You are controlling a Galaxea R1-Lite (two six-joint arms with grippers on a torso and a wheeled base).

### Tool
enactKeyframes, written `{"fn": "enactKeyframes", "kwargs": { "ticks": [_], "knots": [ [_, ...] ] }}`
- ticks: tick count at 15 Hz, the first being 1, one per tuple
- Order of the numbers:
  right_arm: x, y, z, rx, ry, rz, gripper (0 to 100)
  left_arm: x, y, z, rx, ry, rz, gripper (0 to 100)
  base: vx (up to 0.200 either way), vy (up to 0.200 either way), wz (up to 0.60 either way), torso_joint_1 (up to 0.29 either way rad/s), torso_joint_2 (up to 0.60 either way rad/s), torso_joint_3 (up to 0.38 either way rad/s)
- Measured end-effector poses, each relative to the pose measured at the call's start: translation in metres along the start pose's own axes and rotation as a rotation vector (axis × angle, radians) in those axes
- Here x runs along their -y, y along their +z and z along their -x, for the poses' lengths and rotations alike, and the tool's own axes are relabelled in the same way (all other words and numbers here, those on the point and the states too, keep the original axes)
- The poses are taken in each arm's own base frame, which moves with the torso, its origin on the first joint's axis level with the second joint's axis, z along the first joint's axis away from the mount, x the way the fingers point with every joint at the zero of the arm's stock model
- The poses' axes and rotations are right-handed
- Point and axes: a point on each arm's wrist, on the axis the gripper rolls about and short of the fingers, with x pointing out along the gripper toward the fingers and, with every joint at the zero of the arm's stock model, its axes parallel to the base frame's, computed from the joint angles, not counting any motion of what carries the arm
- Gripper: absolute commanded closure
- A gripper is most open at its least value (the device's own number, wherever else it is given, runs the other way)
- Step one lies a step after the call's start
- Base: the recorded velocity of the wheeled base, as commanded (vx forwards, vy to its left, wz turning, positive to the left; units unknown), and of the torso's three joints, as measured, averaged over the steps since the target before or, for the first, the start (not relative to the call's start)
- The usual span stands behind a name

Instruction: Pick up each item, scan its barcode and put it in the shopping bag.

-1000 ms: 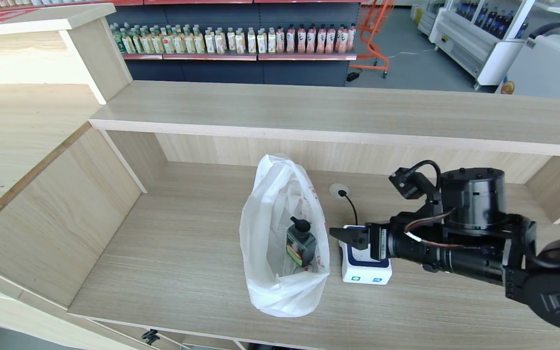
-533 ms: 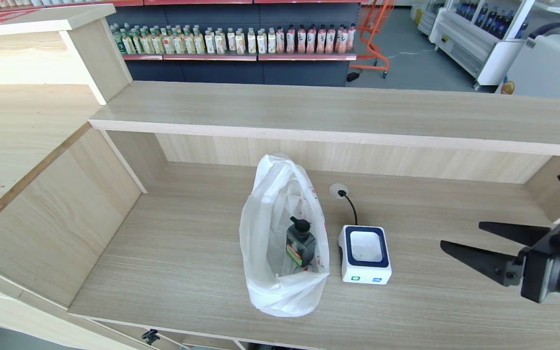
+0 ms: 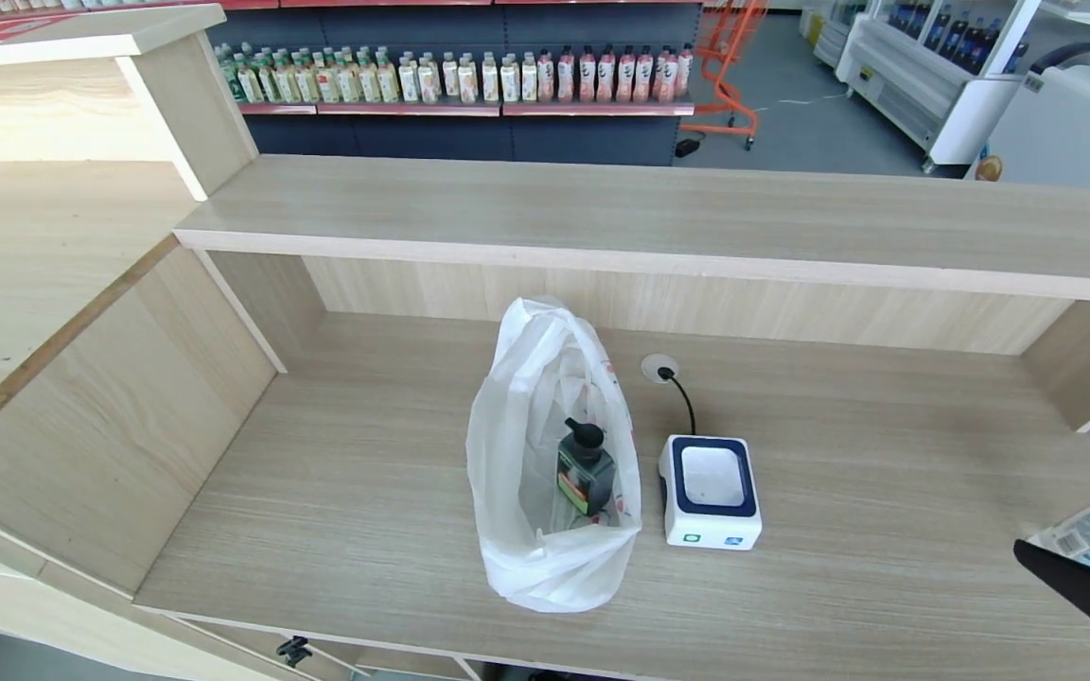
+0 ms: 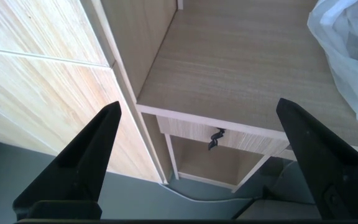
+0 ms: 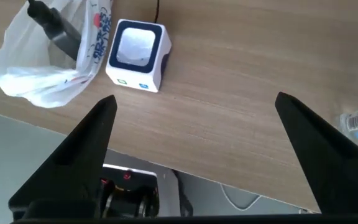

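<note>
Your tabletop (image 3: 365, 492) bears a plastic shopping bag (image 3: 507, 473), a scanner (image 3: 711, 492) just beside it (corded), and a clear bottle (image 3: 1086, 535) well apart.

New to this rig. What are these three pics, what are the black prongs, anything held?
It is a two-armed robot at a checkout counter. The wide picture is from a camera on its head, looking down. The other two are from cameras on its wrists; the black prongs are each gripper's fingers. The left gripper is off the counter's front left corner, the right gripper over its right end. Both are open and hold nothing. On the counter: a white shopping bag with a dark pump bottle inside, a white barcode scanner beside it, a clear bottle at the right edge.
</note>
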Motion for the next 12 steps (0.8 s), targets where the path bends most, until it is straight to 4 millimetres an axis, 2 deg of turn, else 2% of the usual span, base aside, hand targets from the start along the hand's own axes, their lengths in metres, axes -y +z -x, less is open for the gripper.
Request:
{"fn": "enactKeyframes", "kwargs": {
  "ticks": [4, 7, 12],
  "knots": [
    [0.0, -0.006, 0.014, -0.006, -0.036, -0.011, 0, 0.0, 0.0, 0.0, 0.0, 0.0, -0.002, 0, -0.2, 0.0, 0.0, -0.007, 0.0, 0.005],
    [0.001, -0.001, 0.012, -0.003, -0.036, -0.012, 0, 0.0, 0.0, 0.0, 0.0, 0.0, -0.002, 0, 0.0, 0.0, 0.0, 0.0, 0.0, 0.0],
    [0.003, 0.008, 0.006, -0.012, -0.038, -0.022, 0, 0.0, 0.0, 0.0, -0.001, -0.001, -0.003, 0, 0.0, -0.2, 0.0, 0.005, 0.0, 0.003]
  ]
}}
